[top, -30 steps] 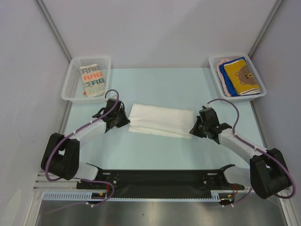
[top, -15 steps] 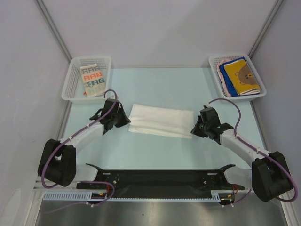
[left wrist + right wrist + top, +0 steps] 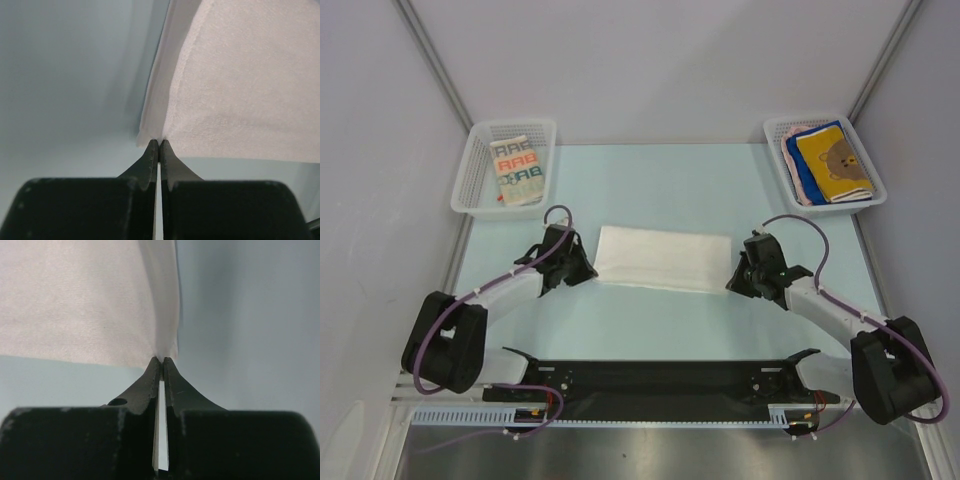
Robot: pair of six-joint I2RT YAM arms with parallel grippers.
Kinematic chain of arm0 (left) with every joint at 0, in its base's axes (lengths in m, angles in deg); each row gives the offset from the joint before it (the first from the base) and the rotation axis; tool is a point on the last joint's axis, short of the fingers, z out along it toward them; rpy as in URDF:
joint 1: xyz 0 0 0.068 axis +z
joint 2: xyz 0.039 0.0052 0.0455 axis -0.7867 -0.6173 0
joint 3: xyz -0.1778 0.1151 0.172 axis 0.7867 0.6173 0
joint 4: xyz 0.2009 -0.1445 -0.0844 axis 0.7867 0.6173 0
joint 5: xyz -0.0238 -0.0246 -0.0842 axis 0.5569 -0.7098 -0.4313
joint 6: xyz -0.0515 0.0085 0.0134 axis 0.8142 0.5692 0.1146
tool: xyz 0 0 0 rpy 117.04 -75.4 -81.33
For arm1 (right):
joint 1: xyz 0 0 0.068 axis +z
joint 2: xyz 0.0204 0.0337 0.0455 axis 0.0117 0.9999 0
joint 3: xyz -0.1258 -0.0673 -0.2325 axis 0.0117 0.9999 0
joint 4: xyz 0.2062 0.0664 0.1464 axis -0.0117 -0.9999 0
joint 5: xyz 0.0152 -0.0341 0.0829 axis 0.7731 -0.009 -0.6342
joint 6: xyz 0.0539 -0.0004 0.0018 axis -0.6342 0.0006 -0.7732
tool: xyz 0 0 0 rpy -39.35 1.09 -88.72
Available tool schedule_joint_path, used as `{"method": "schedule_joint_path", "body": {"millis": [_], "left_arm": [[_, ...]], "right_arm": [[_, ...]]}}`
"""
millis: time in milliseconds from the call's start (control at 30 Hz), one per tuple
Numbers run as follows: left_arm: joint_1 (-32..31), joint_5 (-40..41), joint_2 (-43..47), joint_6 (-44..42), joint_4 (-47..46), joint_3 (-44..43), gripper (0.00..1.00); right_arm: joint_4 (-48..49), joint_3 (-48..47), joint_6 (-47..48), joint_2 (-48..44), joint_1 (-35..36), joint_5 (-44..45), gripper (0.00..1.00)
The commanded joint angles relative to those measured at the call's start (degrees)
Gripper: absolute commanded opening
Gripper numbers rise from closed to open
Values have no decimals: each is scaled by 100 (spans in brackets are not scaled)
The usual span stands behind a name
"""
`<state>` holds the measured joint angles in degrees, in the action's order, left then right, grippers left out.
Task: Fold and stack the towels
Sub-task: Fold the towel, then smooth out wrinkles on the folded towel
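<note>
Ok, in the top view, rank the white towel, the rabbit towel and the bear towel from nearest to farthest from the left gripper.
1. white towel: table centre, its corner pinched in the left gripper.
2. RABBIT towel: in the left basket, far left.
3. bear towel: in the right basket, far right.

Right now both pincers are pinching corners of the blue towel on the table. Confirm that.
Not blue: the towel is white, as the top view shows. The left pincer and right pincer do each pinch a corner of it.

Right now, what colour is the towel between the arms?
The towel is plain white; top view.
</note>
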<state>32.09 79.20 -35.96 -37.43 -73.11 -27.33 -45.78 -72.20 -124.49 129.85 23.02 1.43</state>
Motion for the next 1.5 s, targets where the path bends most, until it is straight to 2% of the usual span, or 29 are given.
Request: {"method": "schedule_joint_path", "body": {"millis": [0, 233, 267, 300, 367, 533, 667, 767, 867, 1000, 1067, 1167, 1267, 1467], "left_arm": [[46, -53, -134, -61, -341, 57, 1], [46, -54, -117, -96, -324, 58, 15], [46, -45, -108, -88, -306, 57, 21], [46, -27, -73, -105, -254, 49, 23], [46, 34, -55, -140, -183, 5, 26], [54, 333, 435, -298, 413, -302, 34], [63, 702, 954, -448, 967, -724, 36], [54, 519, 1114, -536, 961, -1032, 37], [-7, -114, 904, -483, 732, -1243, 37], [-191, -922, -112, -378, 12, -1436, 37], [-192, -1406, -457, -247, -470, -1393, 37], [-192, -1784, -1073, -114, -875, -1192, 36], [-174, -1716, -1320, -70, -1105, -946, 36], [-7, -1566, -1602, -44, -1238, -611, 35]], "right_arm": [[200, 133, -67, 158, 15, 90, 7], [140, 142, -40, 79, 15, 133, 20], [122, 134, -40, 53, 6, 142, 22], [70, 125, -32, 18, 6, 151, 24], [-10, 98, -23, -35, -2, 177, 32], [-589, -217, 12, -587, -20, 387, 41], [-1038, -648, 74, -931, -46, 441, 40], [-995, -894, 65, -950, -29, 266, 36], [-617, -1157, -22, -625, 67, -42, 31], [416, -1290, -242, 348, 244, -788, 29], [1067, -1151, -426, 684, 252, -1219, 27], [1508, -975, -506, 1159, 235, -1492, 25], [2008, -422, -585, 1318, 51, -1632, 24], [2363, 607, -515, 1345, -836, -2011, 22]]}}
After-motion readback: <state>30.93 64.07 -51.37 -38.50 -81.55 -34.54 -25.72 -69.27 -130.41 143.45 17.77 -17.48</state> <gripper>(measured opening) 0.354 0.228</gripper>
